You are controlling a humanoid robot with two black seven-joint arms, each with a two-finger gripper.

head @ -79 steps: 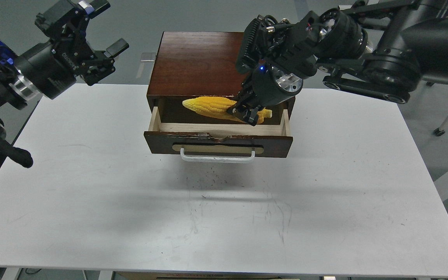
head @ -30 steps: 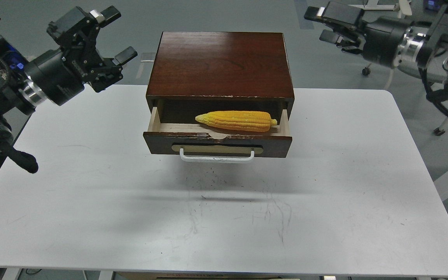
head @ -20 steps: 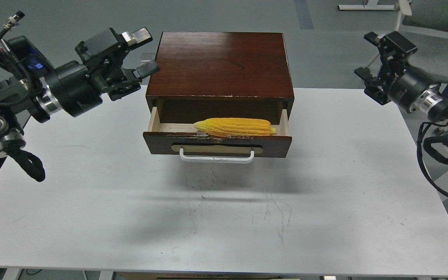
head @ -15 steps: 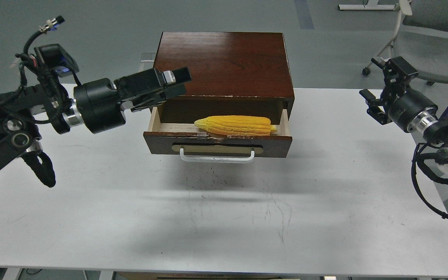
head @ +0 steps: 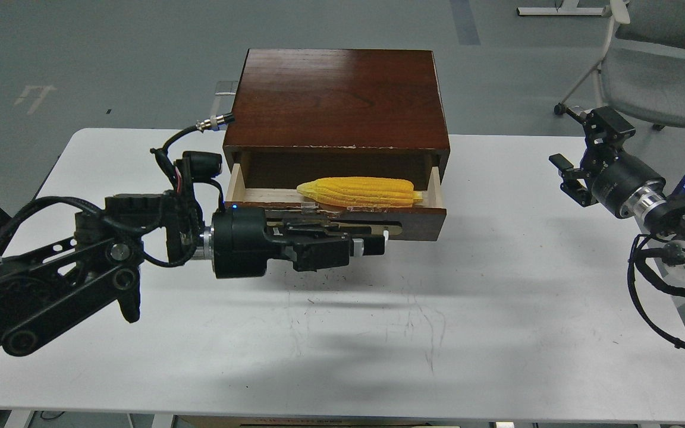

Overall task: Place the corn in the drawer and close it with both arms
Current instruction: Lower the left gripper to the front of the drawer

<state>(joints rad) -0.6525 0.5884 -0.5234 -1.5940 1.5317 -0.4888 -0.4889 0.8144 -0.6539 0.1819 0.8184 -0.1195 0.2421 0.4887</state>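
Observation:
The yellow corn [head: 357, 191] lies lengthwise inside the open drawer [head: 423, 221], near its front edge and towards the right. The drawer sticks out of the dark wooden cabinet [head: 336, 95]. My left gripper [head: 372, 242] lies level across the drawer front and covers most of the white handle, whose right end [head: 386, 236] still shows. It is dark and seen from the side, so I cannot tell its fingers apart. My right gripper [head: 574, 148] is open and empty, well to the right of the cabinet above the table's right side.
The cabinet stands at the back middle of a white table [head: 497, 333]. A grey office chair [head: 657, 71] stands on the floor behind the right arm. My left arm's links [head: 81, 267] stretch over the table's left side.
My left gripper has dropped from beside the cabinet's top left corner to lie in front of the drawer's handle. My right gripper has moved from the drawer out to above the table's right side. The corn has moved towards the drawer's front.

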